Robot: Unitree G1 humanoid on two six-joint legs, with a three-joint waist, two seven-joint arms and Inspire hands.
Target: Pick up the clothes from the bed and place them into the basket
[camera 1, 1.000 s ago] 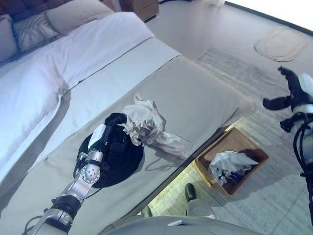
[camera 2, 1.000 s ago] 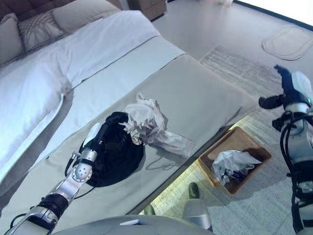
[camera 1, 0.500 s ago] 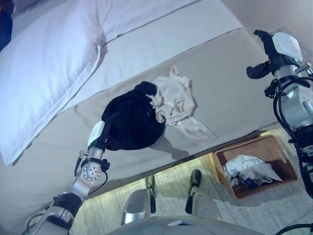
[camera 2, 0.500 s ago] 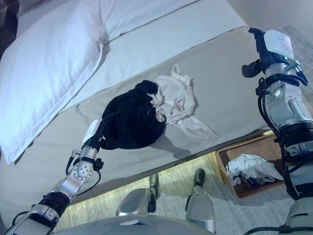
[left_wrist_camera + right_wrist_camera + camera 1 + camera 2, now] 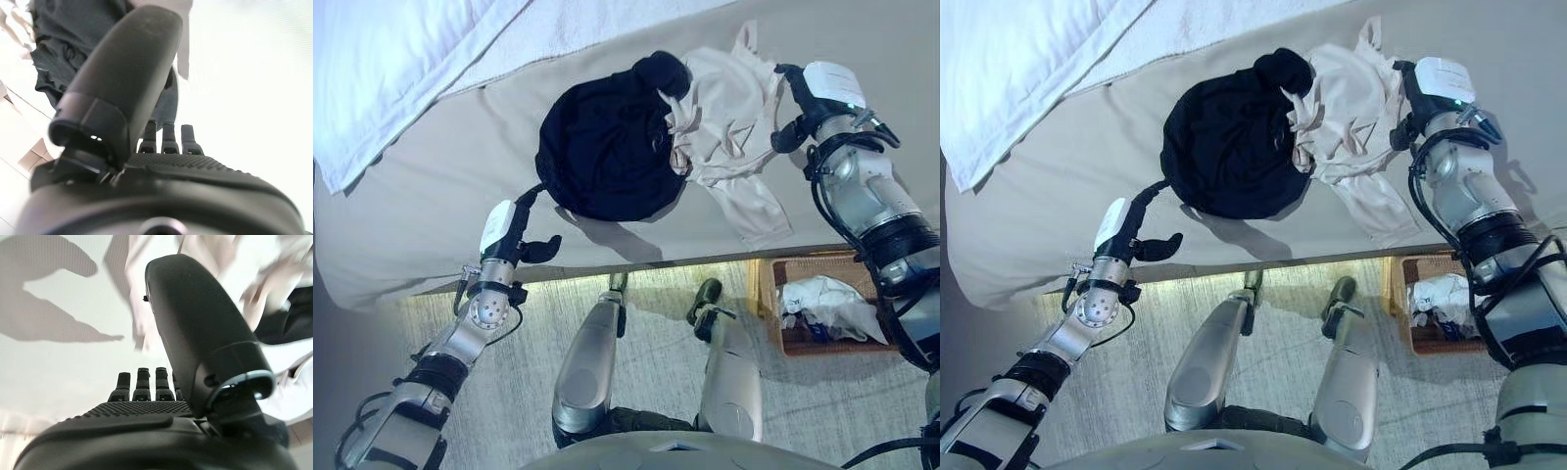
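A black garment lies bunched on the beige bed cover. A cream garment lies against its right side. My left hand is open at the bed's near edge, just below and left of the black garment, not touching it. My right hand is open at the cream garment's right edge, fingers pointing over it; the cloth shows past its thumb. The brown basket stands on the floor by the bed at lower right, with white clothes in it.
A white duvet covers the bed's far left. A pale rug lies on the floor along the bed's near edge, under the basket.
The camera has tilted down and closer to the bed. My right hand has come in from the right to the cream garment. My left hand has drawn back off the black garment to the bed's edge.
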